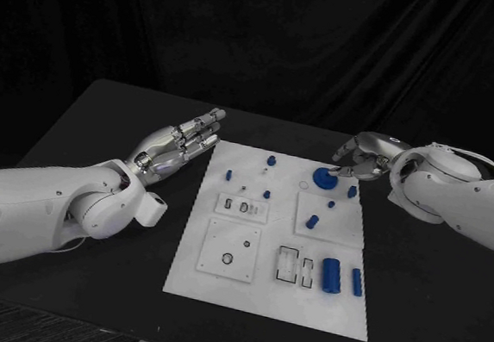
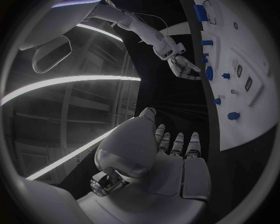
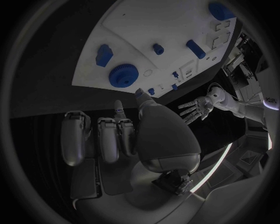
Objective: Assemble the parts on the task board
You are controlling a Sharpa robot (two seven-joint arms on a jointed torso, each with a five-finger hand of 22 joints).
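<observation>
The white task board (image 1: 258, 282) lies mid-table with blue parts on it: a gear (image 1: 323, 177) at its far right corner, small pegs (image 1: 312, 223), and a thick cylinder (image 1: 331, 274) near the front right. My right hand (image 1: 361, 164) hovers just beyond the gear with its fingers curled in. In the right wrist view a small blue part (image 3: 139, 92) shows beside the thumb tip, close to the gear (image 3: 123, 74). My left hand (image 1: 182, 146) floats left of the board's far end, fingers stretched out and apart, holding nothing; the left wrist view shows its palm (image 2: 175, 154) beside the board (image 2: 245, 116).
A slimmer blue cylinder (image 1: 356, 280) lies next to the thick one. Raised white blocks with slots (image 1: 243, 208) and holes (image 1: 230, 250) stand on the board's left half. Black tabletop (image 1: 104, 115) surrounds the board on all sides.
</observation>
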